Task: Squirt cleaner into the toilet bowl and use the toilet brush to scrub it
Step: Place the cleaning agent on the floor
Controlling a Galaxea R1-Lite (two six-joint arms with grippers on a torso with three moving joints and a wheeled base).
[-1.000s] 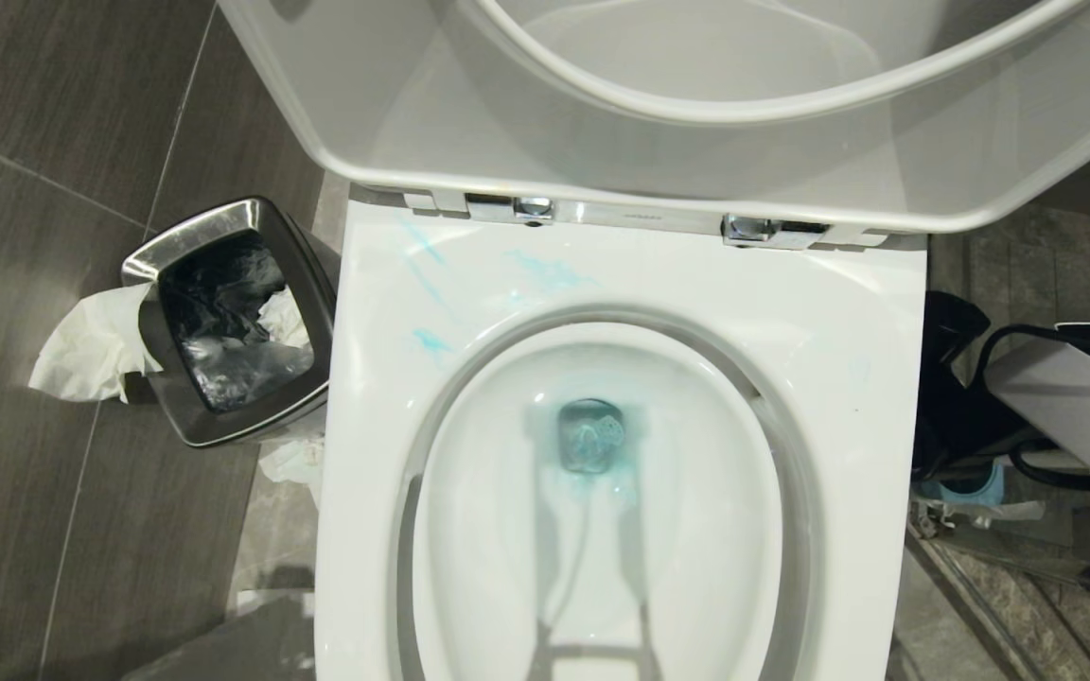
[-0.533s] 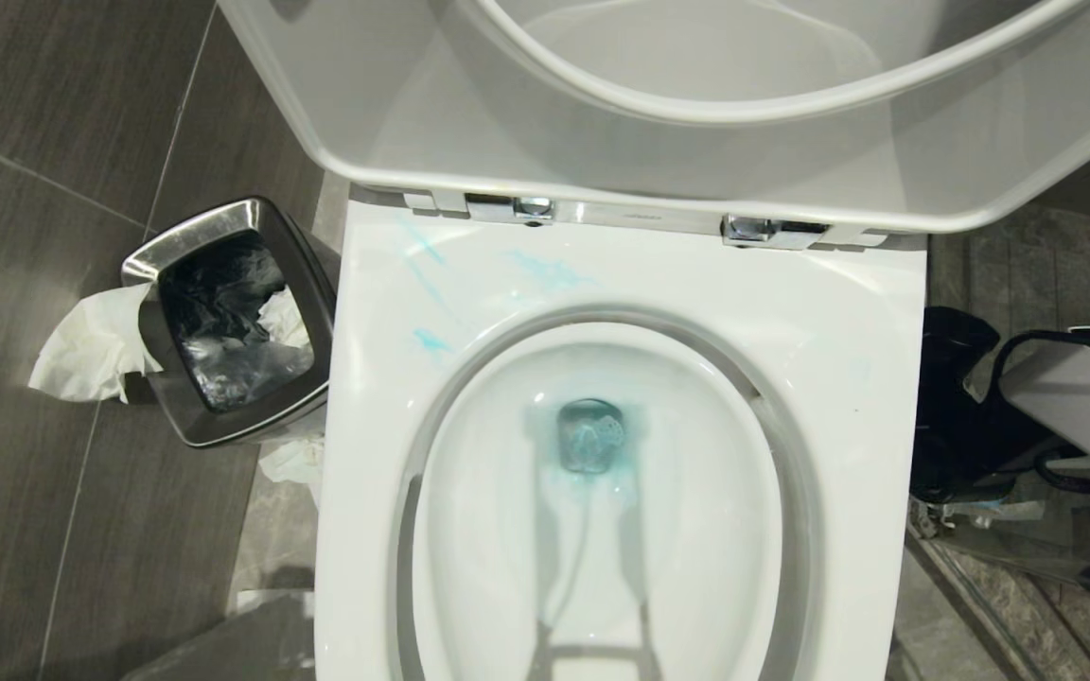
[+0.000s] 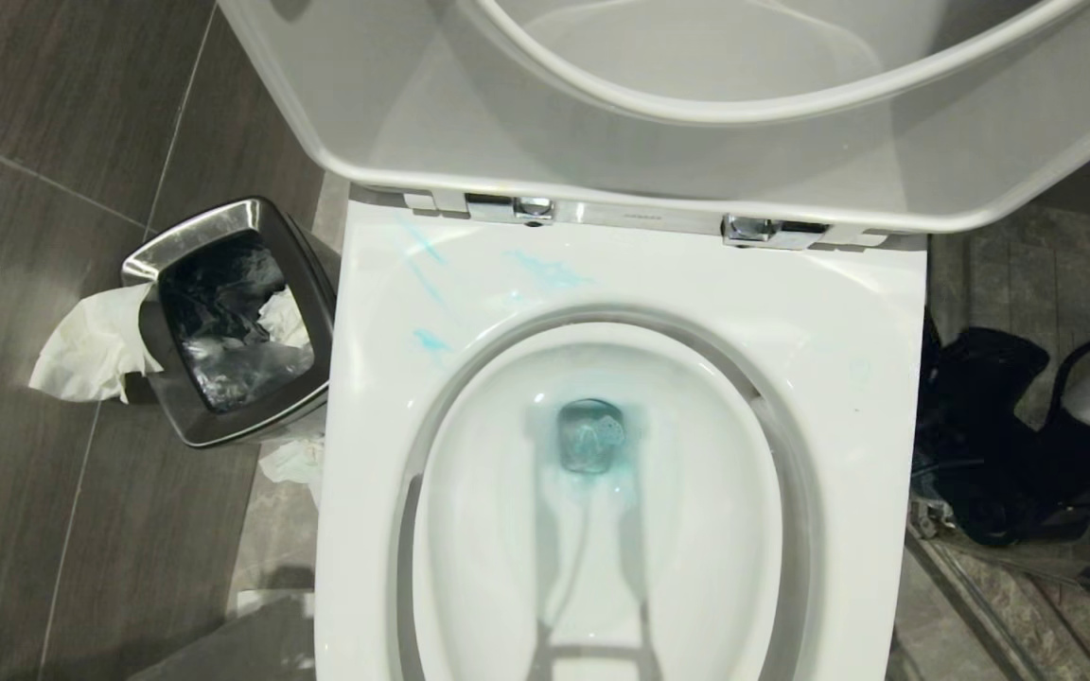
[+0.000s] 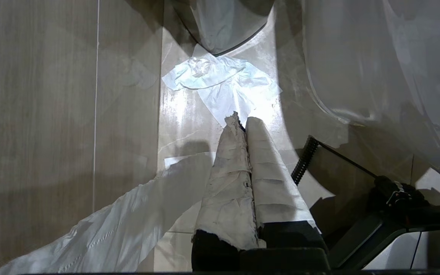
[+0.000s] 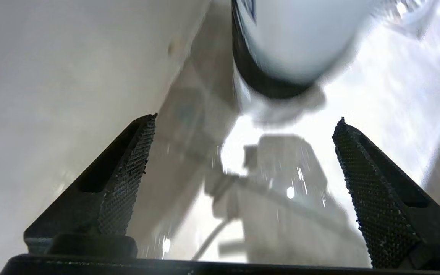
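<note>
The toilet bowl (image 3: 848, 312) fills the head view, its seat and lid (image 3: 696, 142) raised. Turquoise cleaner (image 3: 550, 271) streaks the back left of the rim and tints the water around the drain (image 3: 590, 437). The toilet brush is out of view. My right gripper (image 5: 245, 118) is open with nothing between its black textured fingers (image 5: 128, 172). It hangs low beside the bowl's right flank, its dark body (image 3: 980, 435) just right of the rim. My left gripper (image 4: 243, 121) is shut and empty, its white-wrapped fingers pointing at the floor left of the toilet's base.
A steel-rimmed waste bin (image 3: 228, 322) stands left of the bowl, with white tissue (image 3: 91, 345) draped over its side. More tissue (image 4: 220, 82) lies on the floor by the base. A blurred white round object with a dark band (image 5: 281, 46) sits ahead of the right gripper.
The right arm has drawn back toward the right edge of the head view. Its dark gripper body has shifted right and now covers a pale blue thing on the floor. The left arm is still.
</note>
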